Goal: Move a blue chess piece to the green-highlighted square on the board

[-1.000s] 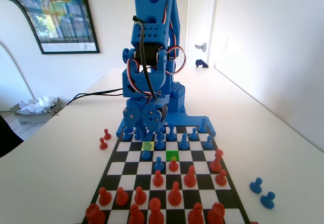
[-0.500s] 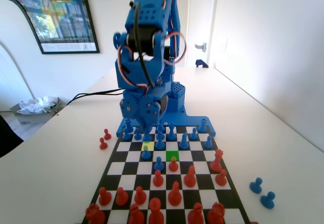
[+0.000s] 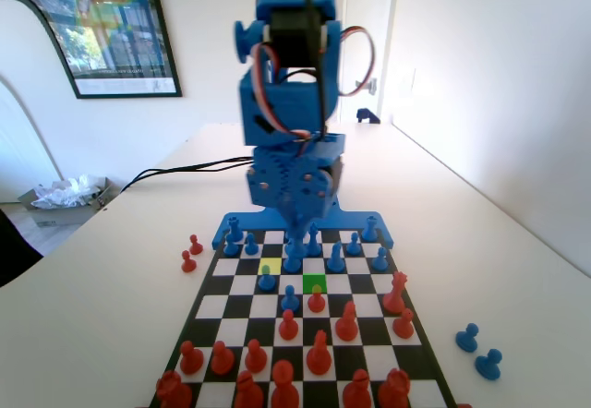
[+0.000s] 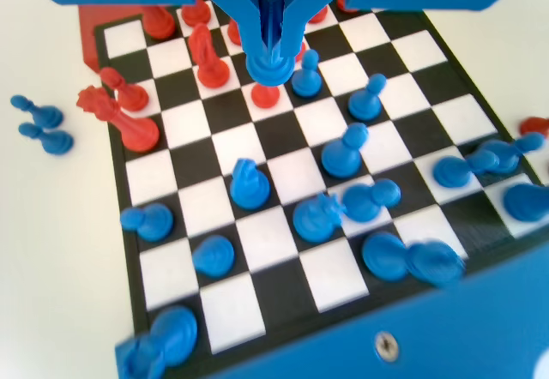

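In the wrist view, the blue chess piece (image 4: 271, 64) is being gripped by the pincer (image 4: 270, 40). The two jaws are being pressed against the knight's upper part, and its round flared base is being shown just under their tips. The knight is being held clear of the board (image 4: 274, 237), over the squares where blue pawns are facing red ones. A red pawn (image 4: 265, 95) is being seen directly at 6 o'clock from the held piece in that picture.

In the fixed view, the pincer (image 3: 297, 227) is being held above the far rows of the board (image 3: 245, 285), with the blue arm rising at 12 o'clock behind it. Whether the held knight is being shown apart from the blue pieces behind it cannot be told in this view. The green-highlighted square (image 3: 315, 283) is being left bare, at about 5 o'clock from the pincer. It is being flanked at 6 o'clock by a red pawn (image 3: 316, 301) on the next square. The pale yellow square (image 3: 270, 265) is lying bare too, at 10 o'clock from the green one, with a blue pawn (image 3: 267, 282) standing just at its 6 o'clock.

Two blue pawns (image 3: 476, 351) are being kept on the counter (image 3: 111, 316) at 3 o'clock off the board, and two red pawns (image 3: 191, 253) at 9 o'clock.
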`<state>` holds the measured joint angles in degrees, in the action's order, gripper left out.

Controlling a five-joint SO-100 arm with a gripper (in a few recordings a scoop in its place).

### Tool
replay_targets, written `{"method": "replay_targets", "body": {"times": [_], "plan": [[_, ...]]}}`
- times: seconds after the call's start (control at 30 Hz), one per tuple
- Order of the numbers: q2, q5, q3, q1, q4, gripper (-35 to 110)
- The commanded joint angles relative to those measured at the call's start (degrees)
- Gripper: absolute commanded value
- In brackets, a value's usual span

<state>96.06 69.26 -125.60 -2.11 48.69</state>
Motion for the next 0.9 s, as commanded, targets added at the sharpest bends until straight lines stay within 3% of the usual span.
{"method": "replay_targets", "body": {"times": [0.0, 0.87], "plan": [[0.0, 0.9, -1.8, -1.5, -3.6, 1], [-6.9, 4.7, -6.6, 0.4, -11.7, 1]]}}
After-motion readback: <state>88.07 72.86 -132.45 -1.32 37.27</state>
